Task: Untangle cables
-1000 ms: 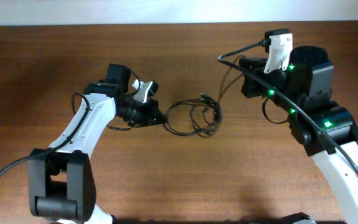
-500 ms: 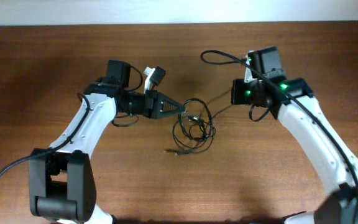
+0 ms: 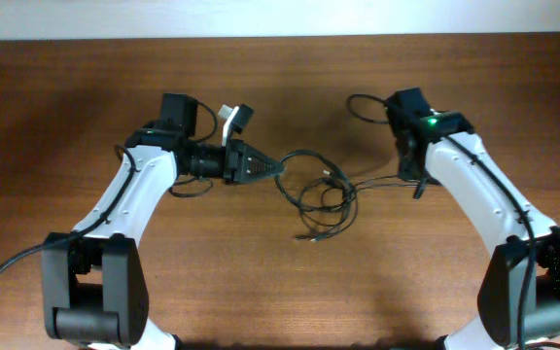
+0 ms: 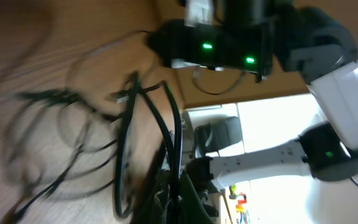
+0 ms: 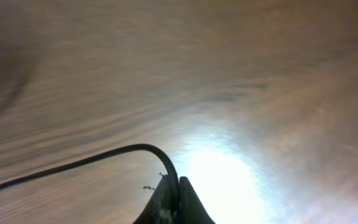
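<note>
Overhead, the cables [image 3: 325,194] hang tangled in the air between the arms. The left gripper [image 3: 279,165] pinches one loop and the right gripper [image 3: 417,185] a taut strand. Left wrist view: jaws clamped on several blurred strands. Right wrist view: jaws closed on one black strand curving left.

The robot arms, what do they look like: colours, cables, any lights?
Both have white shell links with black joints. The left arm ends in a black, tapering left gripper; a thick black cable loops from its base. The right arm shows a green light near its wrist.
</note>
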Controlling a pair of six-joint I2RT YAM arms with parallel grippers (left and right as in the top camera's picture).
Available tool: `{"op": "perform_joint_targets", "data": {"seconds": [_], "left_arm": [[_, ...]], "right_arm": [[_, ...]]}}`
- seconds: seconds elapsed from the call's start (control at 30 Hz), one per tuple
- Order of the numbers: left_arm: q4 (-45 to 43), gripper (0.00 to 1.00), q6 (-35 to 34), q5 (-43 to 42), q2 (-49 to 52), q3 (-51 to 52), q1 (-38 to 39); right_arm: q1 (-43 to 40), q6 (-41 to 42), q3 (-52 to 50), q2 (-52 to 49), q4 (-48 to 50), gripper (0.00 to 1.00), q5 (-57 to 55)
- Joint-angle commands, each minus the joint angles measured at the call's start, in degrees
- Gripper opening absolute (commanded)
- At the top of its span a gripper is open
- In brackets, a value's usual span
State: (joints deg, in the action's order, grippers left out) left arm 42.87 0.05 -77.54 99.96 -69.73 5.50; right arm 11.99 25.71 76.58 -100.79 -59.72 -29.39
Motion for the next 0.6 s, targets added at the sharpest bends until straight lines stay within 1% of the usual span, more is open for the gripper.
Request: {"op": "perform_joint_targets", "data": {"seconds": [0.0,0.07,0.17,0.27,0.3,0.37,0.4,0.43,0.53,0.57], "left_arm": [[1.8,0.0,-5.6,9.0,0.0,0.3,-2.6],[4.4,0.0,-5.6,13.1,0.0,0.3,-4.3],[6.8,0.0,-5.6,18.4,0.0,0.3,-5.9],[7.2,0.0,-5.6,21.4,0.0,0.3,-5.9],[7.3,0.0,-5.6,22.4,0.0,0.3,-5.9],[7.3,0.0,-5.6,28.3,0.0,0.3,-5.9],[7.4,0.0,-5.7,35.1,0.0,0.3,-5.9],[7.9,0.0,-7.3,43.3,0.0,0.3,-5.9],[10.3,0.0,-14.6,66.6,0.0,0.3,-5.9],[10.6,0.0,-15.8,68.9,0.0,0.3,-5.9]], "right_arm": [[-5.0,0.7,0.5,-0.4,-1.9,0.04,-4.0],[-8.3,0.7,0.5,-0.4,-2.8,0.04,-3.2],[-11.7,0.6,0.5,-0.4,-2.9,0.04,2.6],[-12.9,-4.1,0.5,-0.4,-2.0,0.04,13.4],[-12.9,-6.0,0.5,-0.4,-1.8,0.04,15.6],[-12.8,-6.9,0.5,-0.4,-1.7,0.04,17.2],[-12.8,-7.4,0.5,-0.4,-1.6,0.04,17.2],[-12.8,-7.5,0.5,-0.4,-1.6,0.04,17.2],[-12.7,-10.6,0.5,-0.4,-1.6,0.04,18.4],[-12.7,-12.2,0.5,-0.4,-1.6,0.04,21.1]]}}
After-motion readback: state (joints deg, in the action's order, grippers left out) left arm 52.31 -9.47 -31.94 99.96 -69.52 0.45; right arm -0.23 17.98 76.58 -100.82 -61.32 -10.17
